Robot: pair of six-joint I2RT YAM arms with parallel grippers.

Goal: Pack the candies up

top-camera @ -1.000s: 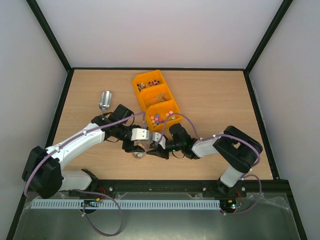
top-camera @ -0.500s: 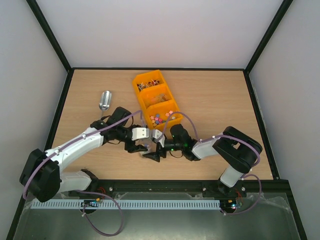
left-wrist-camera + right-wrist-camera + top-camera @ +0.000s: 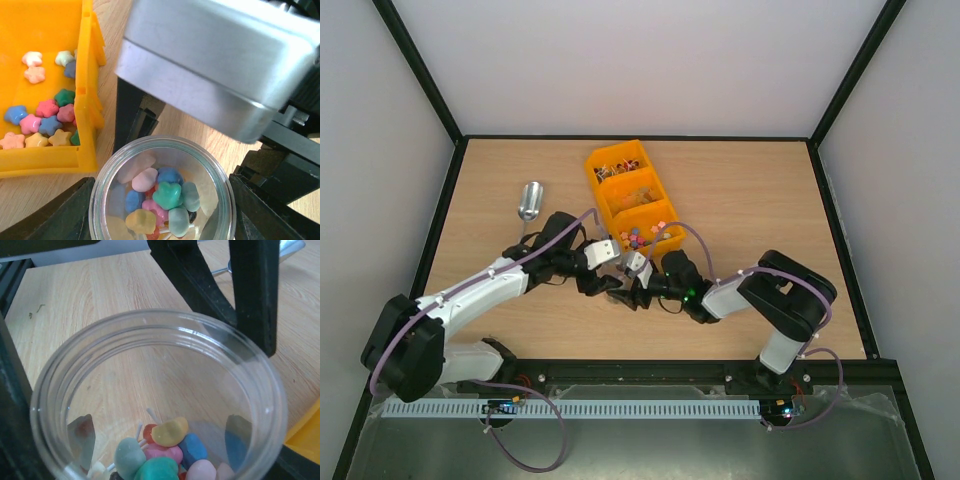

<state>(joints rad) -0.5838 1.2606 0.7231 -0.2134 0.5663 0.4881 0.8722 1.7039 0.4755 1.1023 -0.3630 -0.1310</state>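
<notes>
Wooden table before us, our left gripper pinching a clear jar of pastel candies, more in the orange bin, nearest compartment, our right gripper straddling the jar, whether it grips we cannot tell

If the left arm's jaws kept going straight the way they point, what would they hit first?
The left gripper has the jar between its jaws. Just beyond, the silver housing on the right arm blocks the line, though its depth is unclear.
</notes>
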